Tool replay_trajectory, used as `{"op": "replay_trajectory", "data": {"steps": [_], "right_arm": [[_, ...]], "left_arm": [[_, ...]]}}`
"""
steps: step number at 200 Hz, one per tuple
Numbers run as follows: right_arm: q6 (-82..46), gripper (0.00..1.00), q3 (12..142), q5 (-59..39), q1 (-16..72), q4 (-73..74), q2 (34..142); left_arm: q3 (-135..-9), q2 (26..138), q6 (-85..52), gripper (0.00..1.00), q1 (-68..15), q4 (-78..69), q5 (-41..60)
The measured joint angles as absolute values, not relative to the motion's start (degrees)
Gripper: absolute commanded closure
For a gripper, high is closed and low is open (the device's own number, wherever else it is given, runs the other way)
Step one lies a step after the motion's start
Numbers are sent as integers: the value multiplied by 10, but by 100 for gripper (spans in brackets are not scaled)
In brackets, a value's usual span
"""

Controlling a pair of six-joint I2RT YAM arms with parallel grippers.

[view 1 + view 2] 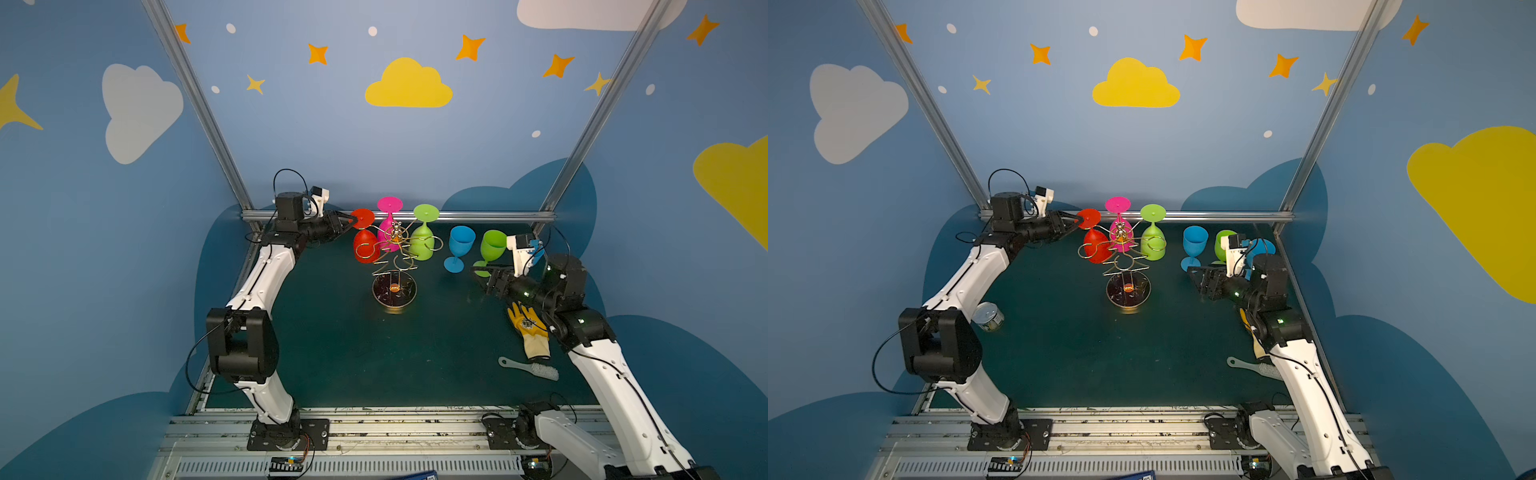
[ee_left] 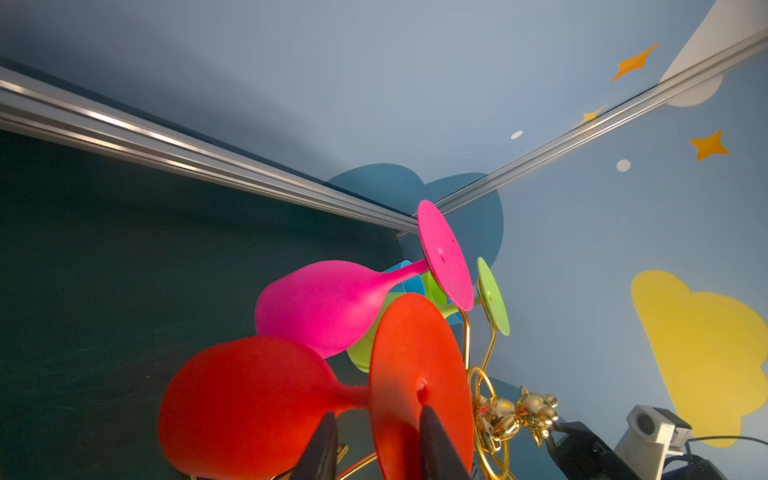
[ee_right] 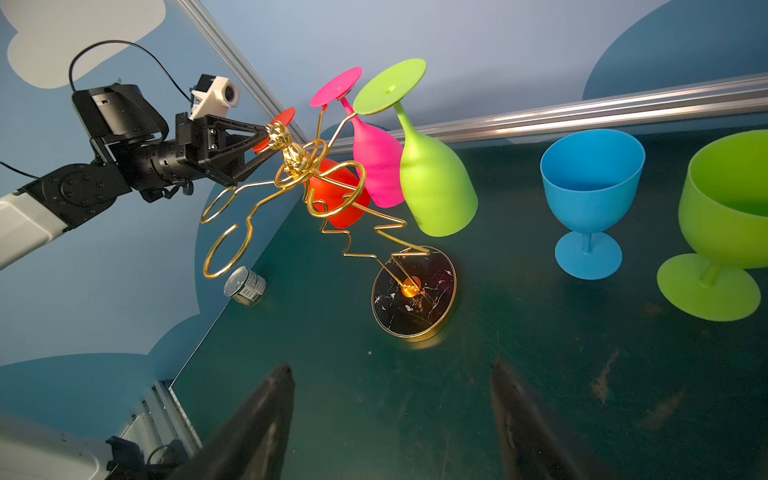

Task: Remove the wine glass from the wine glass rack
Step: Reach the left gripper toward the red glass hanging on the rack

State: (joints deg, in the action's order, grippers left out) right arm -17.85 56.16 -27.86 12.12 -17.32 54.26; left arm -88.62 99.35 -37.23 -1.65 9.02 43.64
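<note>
The dark green counter [image 1: 332, 353] carried the wine glass rack [image 1: 394, 291] on its round base. Right of the rack stood a blue glass [image 1: 459, 247] and a green glass [image 1: 492, 247]. Nearer the front from the rack, on the same side, lay a yellow glove [image 1: 530, 332] and a brush [image 1: 532, 369]. A tin can [image 1: 990, 316] lay well left of the rack.

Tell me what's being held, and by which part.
Nothing yet: left fingers straddle the foot rim of the red wine glass, a gap showing; right gripper empty.

wine glass rack [image 3: 411, 303] shiny gold wire; wine glass [image 2: 249, 399] matt red plastic
</note>
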Motion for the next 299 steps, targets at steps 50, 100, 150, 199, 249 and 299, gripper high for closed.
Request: {"op": "replay_trajectory", "data": {"steps": [50, 100, 150, 199, 249, 299], "right_arm": [[-180, 26, 554, -270, 121, -170, 533], [-180, 26, 552, -265, 121, -169, 529], [-182, 26, 547, -261, 121, -165, 528], [-183, 26, 546, -260, 121, -165, 527], [-187, 26, 544, -260, 121, -163, 527], [-191, 26, 544, -260, 122, -160, 527]], "left_arm": [[-891, 994, -368, 78, -17, 95, 435], [-893, 993, -371, 87, -14, 93, 435], [-898, 992, -391, 93, -4, 86, 449], [-898, 991, -425, 96, -3, 59, 472], [-888, 991, -468, 96, 4, 30, 490], [-876, 991, -524, 96, 9, -18, 513]]}}
